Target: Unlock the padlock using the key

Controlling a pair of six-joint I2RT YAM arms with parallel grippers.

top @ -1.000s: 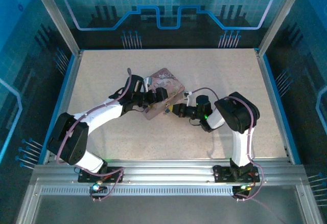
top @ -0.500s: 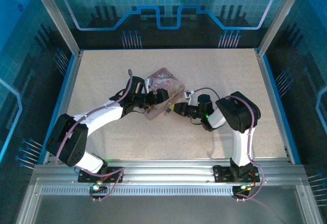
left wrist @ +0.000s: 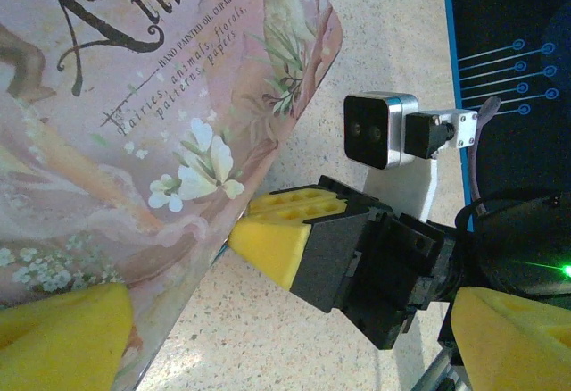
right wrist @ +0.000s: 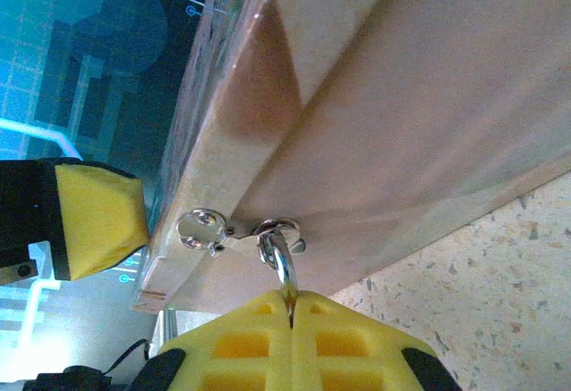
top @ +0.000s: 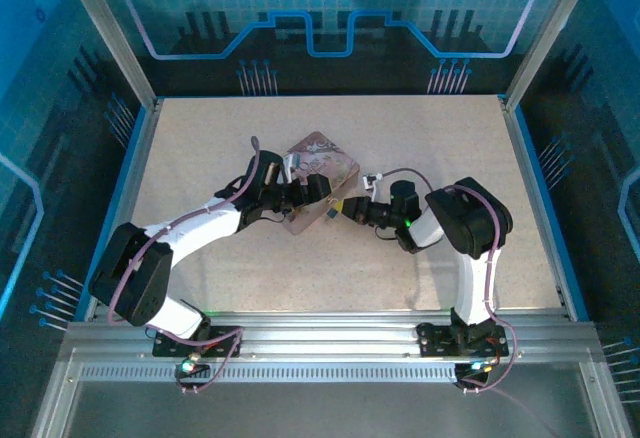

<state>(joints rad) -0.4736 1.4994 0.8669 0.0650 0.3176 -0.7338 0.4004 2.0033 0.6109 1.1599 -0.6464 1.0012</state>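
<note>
Two right fingers (right wrist: pixel 234 339) clamp the padlock (right wrist: pixel 282 262); left fingers (left wrist: pixel 61 339) apart by tin (left wrist: pixel 134 96) reading "time"

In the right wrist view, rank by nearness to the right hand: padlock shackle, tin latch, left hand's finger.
1. padlock shackle, pinched in the right hand.
2. tin latch, just upper left.
3. left hand's finger, far left.
</note>
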